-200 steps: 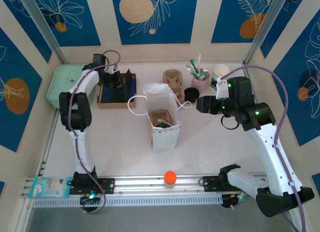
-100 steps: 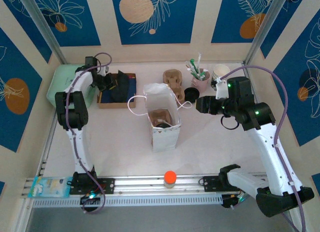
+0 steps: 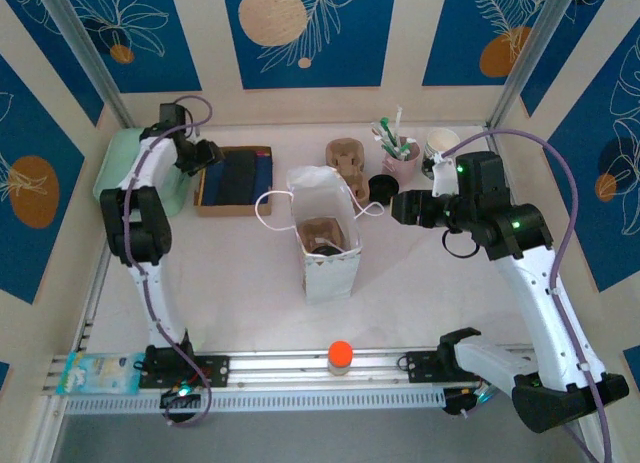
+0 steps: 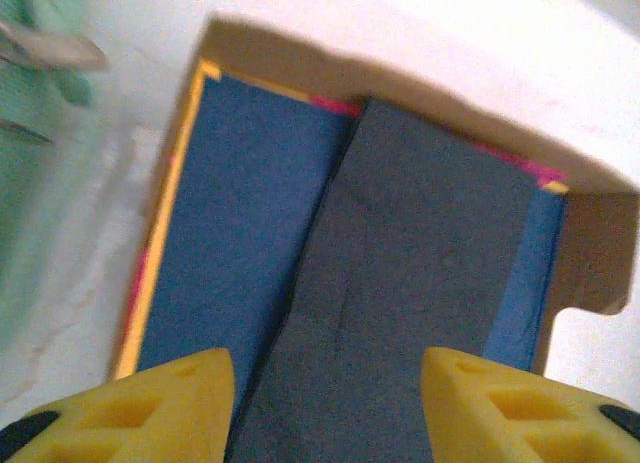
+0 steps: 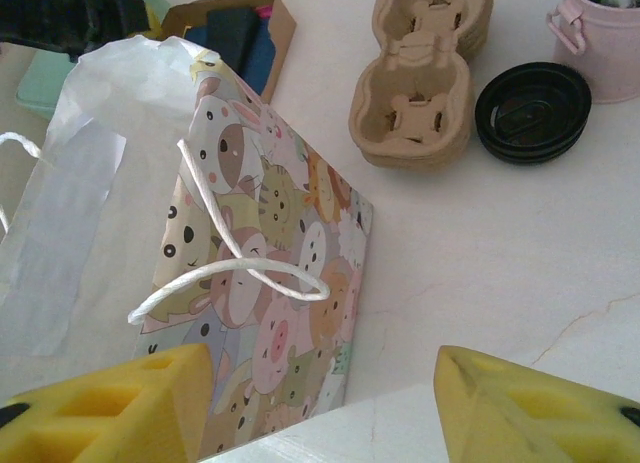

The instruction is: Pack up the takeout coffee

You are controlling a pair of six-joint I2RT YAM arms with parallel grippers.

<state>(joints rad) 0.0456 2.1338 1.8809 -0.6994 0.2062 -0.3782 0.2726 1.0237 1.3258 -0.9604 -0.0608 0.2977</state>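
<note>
Takeout coffee (image 3: 325, 248) looks to be already down in the paper bag (image 3: 330, 278): a dark round lid shows beside a brown carrier (image 3: 318, 227), cup wall hidden, so not certain. The bag stands just ahead of and below the right gripper (image 5: 320, 403), whose fingers are spread wide with nothing between them. Handling guess: thin paper cup, light, dents if squeezed, press-on lid can pop, and any liquid spills if it tips. So keep it upright and pinch gently on the wall just under the lid rim, never on the lid. If it is already bagged, better to lift by the bag's cord handles (image 5: 235, 268). Left gripper (image 4: 330, 383) is released, fingers apart and empty, hovering over the box (image 4: 590, 253) with a dark napkin (image 4: 420, 283) lying flat straight below it. Versus a second ago: the left gripper was clenched on dark napkin material raised above the box. Now it has let go and pulled back toward the green bin (image 3: 122, 161) on its outer side, and the napkin sits back in the box. Right arm and bag are about unchanged.
</note>
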